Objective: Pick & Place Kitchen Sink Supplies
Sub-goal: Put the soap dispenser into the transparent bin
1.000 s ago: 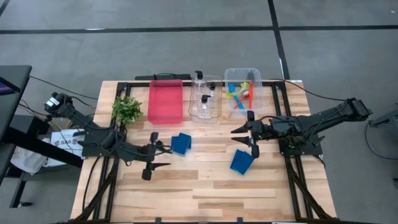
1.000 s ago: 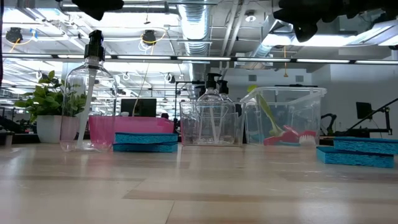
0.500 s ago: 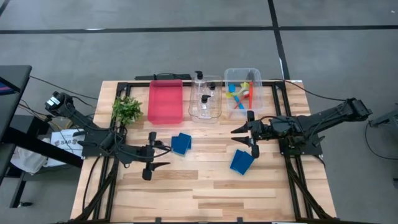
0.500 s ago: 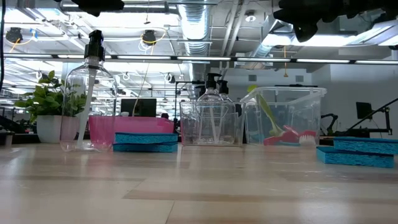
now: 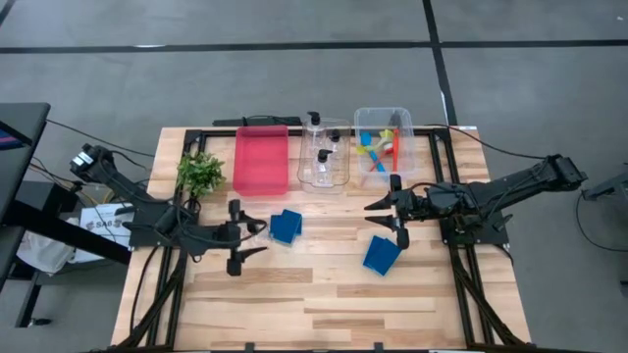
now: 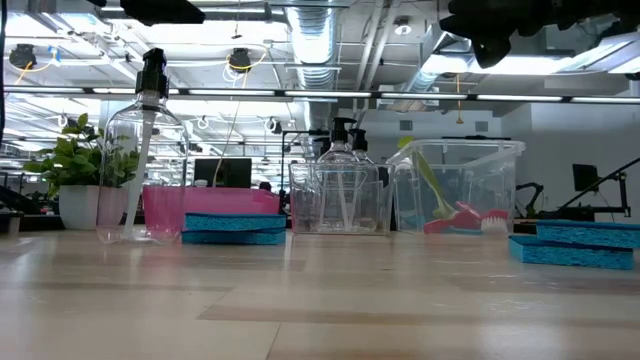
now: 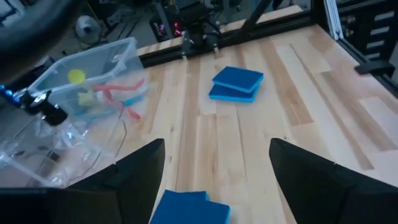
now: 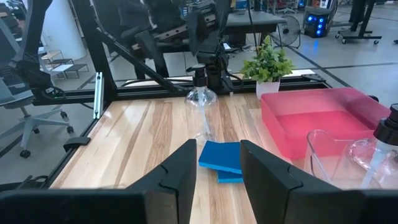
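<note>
Only the low view and the right wrist view show the clear pump-top bottle [image 6: 140, 150] standing upright on the wooden counter [image 5: 324, 284] beside two stacked blue square sponges [image 5: 286, 226]; from above the left hand [image 5: 236, 238], spread wide and empty, hides it. The other two blue sponges lie near the partly open, empty right hand [image 5: 395, 210]. The clear plastic bins hold three more bottles [image 5: 325, 155] and slanting coloured brushes [image 5: 383, 145]; the red tray [image 5: 261, 159] holds nothing.
</note>
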